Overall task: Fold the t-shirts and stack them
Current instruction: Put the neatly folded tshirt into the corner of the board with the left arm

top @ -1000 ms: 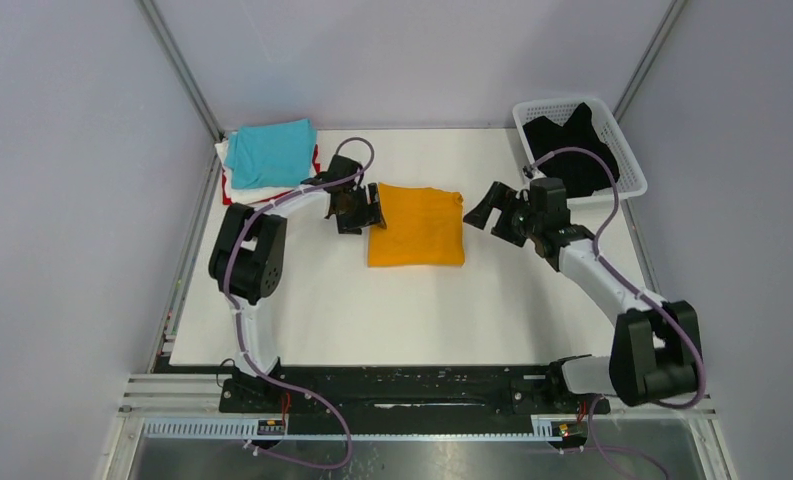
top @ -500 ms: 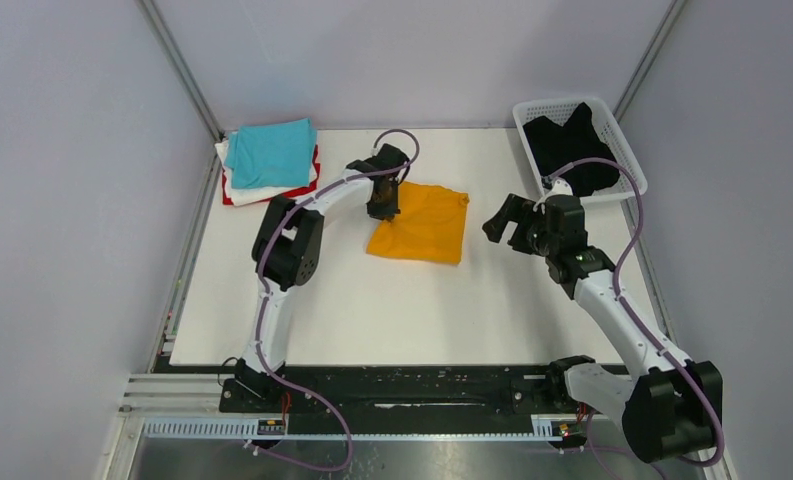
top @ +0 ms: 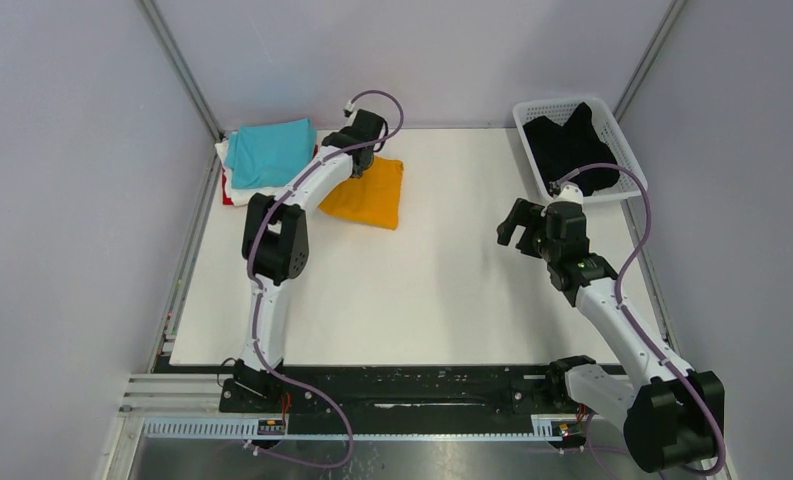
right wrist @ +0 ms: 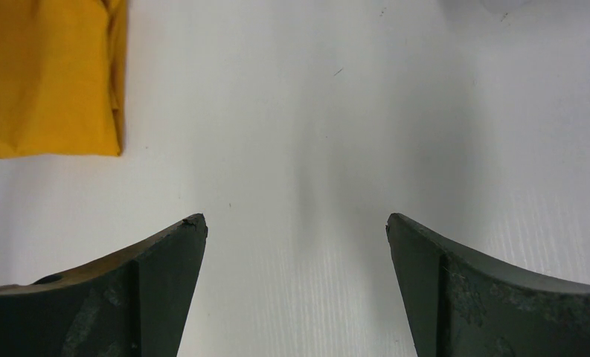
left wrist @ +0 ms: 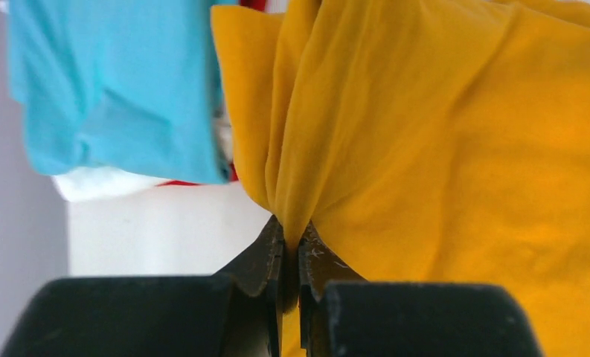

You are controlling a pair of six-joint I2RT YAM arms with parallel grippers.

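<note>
Orange-yellow t-shirt (top: 372, 198) has moved toward the stack (top: 268, 158), the outstretched left jaws pinching it; right jaws wide, empty.

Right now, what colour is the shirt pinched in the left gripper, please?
Orange-yellow; the shirt shows best in the left wrist view.

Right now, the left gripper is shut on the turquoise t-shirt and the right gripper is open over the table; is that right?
No: the left wrist view shows the left gripper shut on the orange-yellow t-shirt, not the turquoise t-shirt; the right gripper is open over the table.
</note>
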